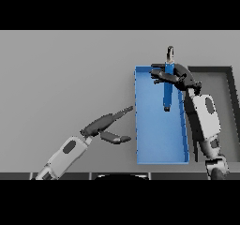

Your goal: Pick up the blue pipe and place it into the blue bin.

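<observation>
Nearest, the left hand (105, 125) rests idle over the grey table (65, 78), fingers straight and relaxed, beside the blue bin (139, 139). Farther back, the right hand (176, 78) has its fingers clamped on the blue pipe (167, 93), held above the bin's far end. The pipe's long axis runs near to far, its lower end pointing into the bin. Released here, it could tip against the far wall and topple out. A dark tray (229, 78) sits to the right of the bin.
</observation>
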`<state>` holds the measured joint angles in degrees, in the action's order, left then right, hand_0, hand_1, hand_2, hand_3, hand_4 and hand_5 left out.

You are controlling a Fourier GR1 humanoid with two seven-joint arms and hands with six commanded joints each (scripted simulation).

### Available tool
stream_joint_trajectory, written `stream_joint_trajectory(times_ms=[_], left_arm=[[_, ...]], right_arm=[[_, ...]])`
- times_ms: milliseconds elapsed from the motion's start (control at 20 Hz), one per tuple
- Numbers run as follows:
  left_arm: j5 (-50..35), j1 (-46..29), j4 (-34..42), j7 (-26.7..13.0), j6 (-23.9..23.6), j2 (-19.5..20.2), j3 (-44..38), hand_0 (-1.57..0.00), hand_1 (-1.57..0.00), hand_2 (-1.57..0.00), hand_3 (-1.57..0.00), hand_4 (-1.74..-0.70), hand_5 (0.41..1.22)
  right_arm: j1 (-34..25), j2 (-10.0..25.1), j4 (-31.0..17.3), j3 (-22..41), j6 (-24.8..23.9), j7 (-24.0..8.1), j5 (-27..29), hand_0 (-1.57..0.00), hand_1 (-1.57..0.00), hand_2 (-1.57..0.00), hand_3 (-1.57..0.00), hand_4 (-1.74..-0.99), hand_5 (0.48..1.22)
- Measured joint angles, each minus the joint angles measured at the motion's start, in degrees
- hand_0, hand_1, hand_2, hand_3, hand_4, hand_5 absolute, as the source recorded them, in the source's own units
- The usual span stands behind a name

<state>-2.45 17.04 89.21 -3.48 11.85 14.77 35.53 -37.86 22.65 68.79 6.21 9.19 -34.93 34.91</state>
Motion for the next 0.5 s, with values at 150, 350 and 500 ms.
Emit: stream_joint_trajectory(times_ms=[150,350,500], left_arm=[[-0.63,0.4,0.26,-0.56,0.25,-0.11,-0.24,0.0,0.0,0.0,0.0,-0.89,0.455],[0.16,0.17,0.14,-0.56,-0.2,-0.31,0.16,0.0,0.0,0.0,0.0,-0.89,0.454],[-0.1,0.28,0.14,-1.59,-0.52,-0.62,-0.01,0.0,0.0,0.0,0.0,-0.89,0.452]], right_arm=[[1.32,3.95,-3.94,7.17,-1.03,0.0,3.16,-1.56,-1.46,-1.39,-1.12,-1.547,1.133],[-3.2,10.55,-11.2,24.54,-7.66,0.01,17.67,-0.67,-0.6,-0.57,-0.46,-1.338,1.157],[-5.95,14.06,-10.53,33.11,-6.06,0.0,22.08,-0.34,-0.31,-0.29,-0.23,-1.208,1.028]])
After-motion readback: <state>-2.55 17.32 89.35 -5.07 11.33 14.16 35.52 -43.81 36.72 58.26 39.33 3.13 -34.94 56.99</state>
